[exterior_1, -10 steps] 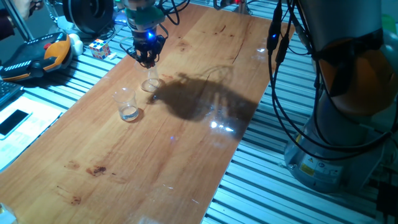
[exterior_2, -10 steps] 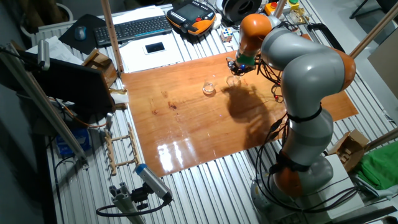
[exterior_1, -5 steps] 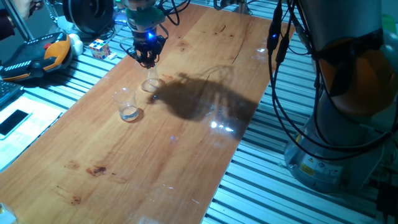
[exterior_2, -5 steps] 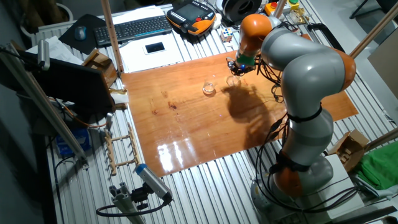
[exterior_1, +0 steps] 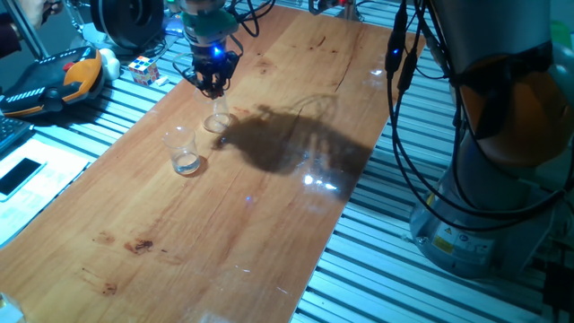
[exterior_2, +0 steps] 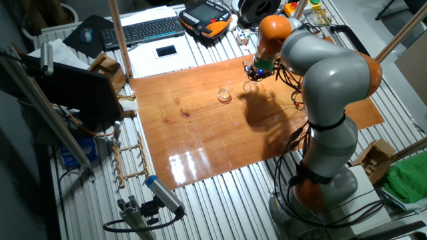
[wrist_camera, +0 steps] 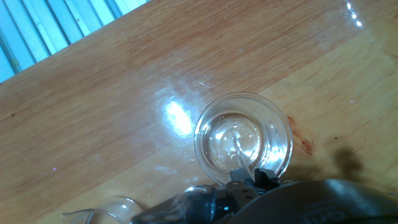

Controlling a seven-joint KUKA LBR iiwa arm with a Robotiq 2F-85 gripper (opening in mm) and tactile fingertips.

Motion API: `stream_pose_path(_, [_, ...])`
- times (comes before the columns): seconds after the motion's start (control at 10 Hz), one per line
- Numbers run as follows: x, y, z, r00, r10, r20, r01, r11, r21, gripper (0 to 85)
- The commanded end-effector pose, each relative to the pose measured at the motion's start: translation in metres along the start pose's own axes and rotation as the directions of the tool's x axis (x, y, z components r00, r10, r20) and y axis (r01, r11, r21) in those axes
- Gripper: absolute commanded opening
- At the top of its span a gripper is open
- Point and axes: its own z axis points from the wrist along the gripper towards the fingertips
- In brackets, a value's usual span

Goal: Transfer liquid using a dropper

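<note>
Hovering the two-finger gripper (exterior_1: 213, 87) right above the small clear glass cup (wrist_camera: 243, 138); the thin clear dropper tube (wrist_camera: 238, 152) runs from between the fingers down into it, so the gripper looks clamped on the dropper, though the red bulb is hidden. Judgement: it's light, slippery and fragile, so hold high near the bulb and squeeze gently. A second clear glass (exterior_1: 183, 150) stands near on the wooden table (exterior_1: 269, 206).

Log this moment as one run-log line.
claw: above glass cup | dropper: tip in cup | second cup: apart, beside | grip: unclear
</note>
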Motion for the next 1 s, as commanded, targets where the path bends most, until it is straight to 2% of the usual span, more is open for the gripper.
stream_pose_path(0.0, [0.0, 0.0, 0.0, 1.0, 0.0, 0.001, 0.0, 1.0, 0.001, 18.3])
stream_pose_path(0.9, [-0.0001, 0.0002, 0.0008, 1.0, 0.003, 0.001, -0.003, 1.0, 0.001, 22.7])
